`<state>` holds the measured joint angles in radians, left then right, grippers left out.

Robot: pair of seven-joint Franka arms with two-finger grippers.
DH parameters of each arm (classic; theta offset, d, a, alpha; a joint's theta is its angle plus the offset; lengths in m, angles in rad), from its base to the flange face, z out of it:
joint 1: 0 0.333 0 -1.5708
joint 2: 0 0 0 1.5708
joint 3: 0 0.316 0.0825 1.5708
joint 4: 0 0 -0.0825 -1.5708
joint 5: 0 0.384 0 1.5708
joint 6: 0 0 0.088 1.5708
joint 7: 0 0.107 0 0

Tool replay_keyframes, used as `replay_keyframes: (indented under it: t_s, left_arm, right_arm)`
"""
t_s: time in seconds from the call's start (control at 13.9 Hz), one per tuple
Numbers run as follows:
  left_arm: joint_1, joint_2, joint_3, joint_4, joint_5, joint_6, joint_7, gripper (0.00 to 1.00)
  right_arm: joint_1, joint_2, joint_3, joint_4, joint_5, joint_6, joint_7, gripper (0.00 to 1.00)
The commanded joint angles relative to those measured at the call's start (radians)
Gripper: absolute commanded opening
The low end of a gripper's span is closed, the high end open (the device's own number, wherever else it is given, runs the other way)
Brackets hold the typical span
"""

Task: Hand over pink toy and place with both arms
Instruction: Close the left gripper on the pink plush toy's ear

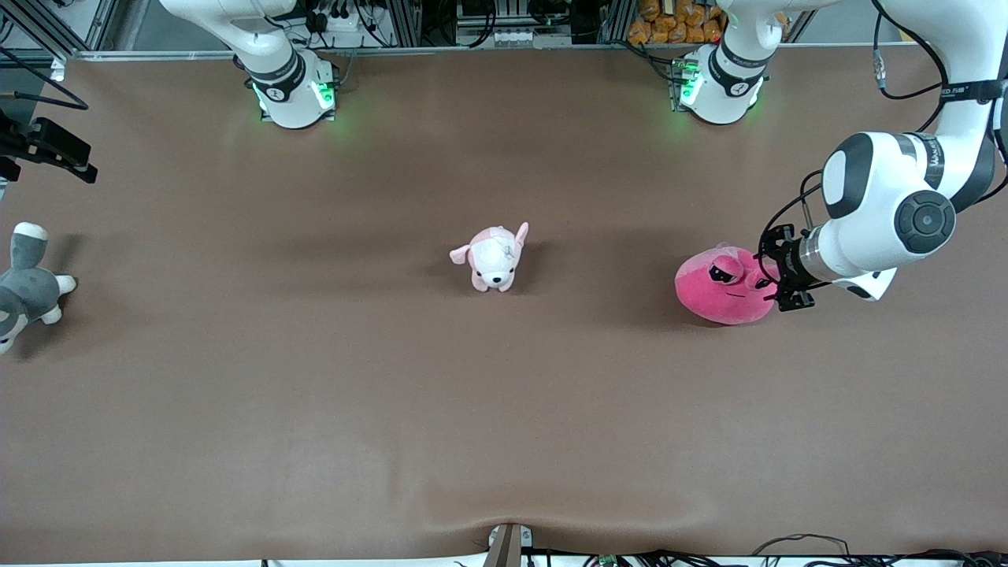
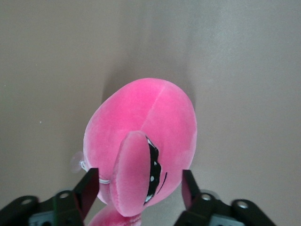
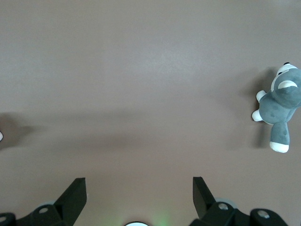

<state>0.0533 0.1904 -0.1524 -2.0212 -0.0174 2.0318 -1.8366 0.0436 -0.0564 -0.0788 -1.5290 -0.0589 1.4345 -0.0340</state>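
The pink toy (image 1: 720, 291) lies on the brown table toward the left arm's end, its sleepy black eyes turned up. My left gripper (image 1: 776, 276) is above the toy, reaching in from that end. In the left wrist view the pink toy (image 2: 146, 117) sits between the black fingers (image 2: 89, 188) of my left gripper (image 2: 139, 173). The jaws are open; one finger overlaps the plush, and a gap shows at the other. My right gripper (image 3: 138, 181) hangs open over bare table with nothing between its fingers. It shows in the front view.
A pale pink-and-white puppy plush (image 1: 494, 257) stands mid-table. A grey-and-white plush animal (image 1: 24, 287) lies at the right arm's end of the table, also seen as the grey plush (image 3: 280, 103) in the right wrist view. Black gear (image 1: 47, 150) juts in near that edge.
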Motion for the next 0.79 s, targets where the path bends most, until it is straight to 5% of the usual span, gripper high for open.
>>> replay_keyframes:
  t_s: [0.0,0.29,0.5,0.72]
  left_arm:
    - [0.005,-0.011,-0.004,-0.014,0.019,0.015,-0.001,0.31]
    - [0.005,-0.015,-0.004,-0.004,0.010,0.013,-0.024,0.02]
    - [0.002,-0.034,-0.007,0.059,-0.013,-0.049,-0.056,0.00]
    - [-0.019,-0.020,-0.055,0.258,-0.168,-0.238,-0.111,0.00]
  right_arm:
    - [-0.056,0.062,0.004,0.038,-0.007,0.012,-0.042,1.00]
    - [-0.076,0.082,0.002,0.050,-0.010,0.012,-0.090,1.00]
    - [-0.079,0.084,0.002,0.052,-0.013,0.014,-0.086,1.00]
    - [-0.079,0.087,0.002,0.058,-0.016,0.029,-0.080,1.00]
